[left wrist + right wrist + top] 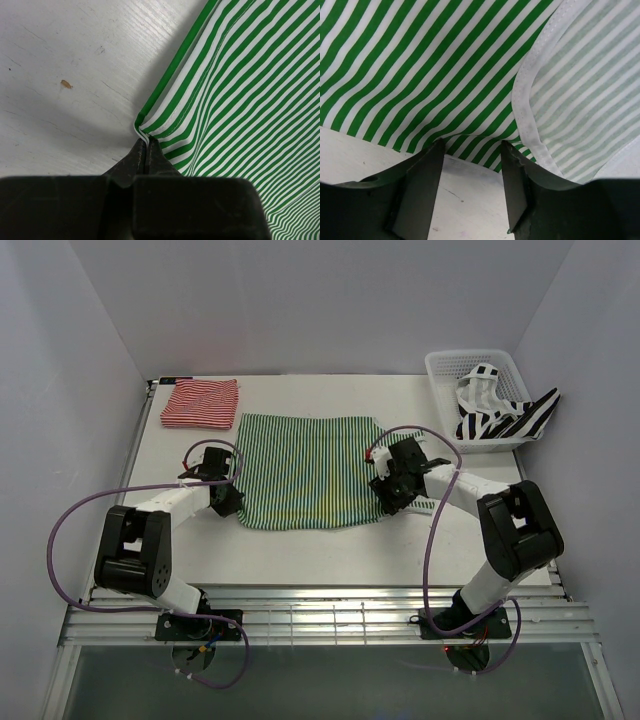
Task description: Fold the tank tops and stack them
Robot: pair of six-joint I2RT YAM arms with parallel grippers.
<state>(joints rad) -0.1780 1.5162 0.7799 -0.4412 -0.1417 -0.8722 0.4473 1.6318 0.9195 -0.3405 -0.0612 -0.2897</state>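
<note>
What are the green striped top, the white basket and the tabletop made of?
The green-and-white tank top looks like thin, matte knit cloth: it creases softly, has a stitched white binding, and stripes show faintly through its reverse. The basket seems moulded white plastic, judging by its rigid lattice walls. The table is matte white with faint grain-like streaks, perhaps painted wood or laminate.

Black end effectors (471, 150), white-and-black arms (175, 502), purple cables (51, 555)
</note>
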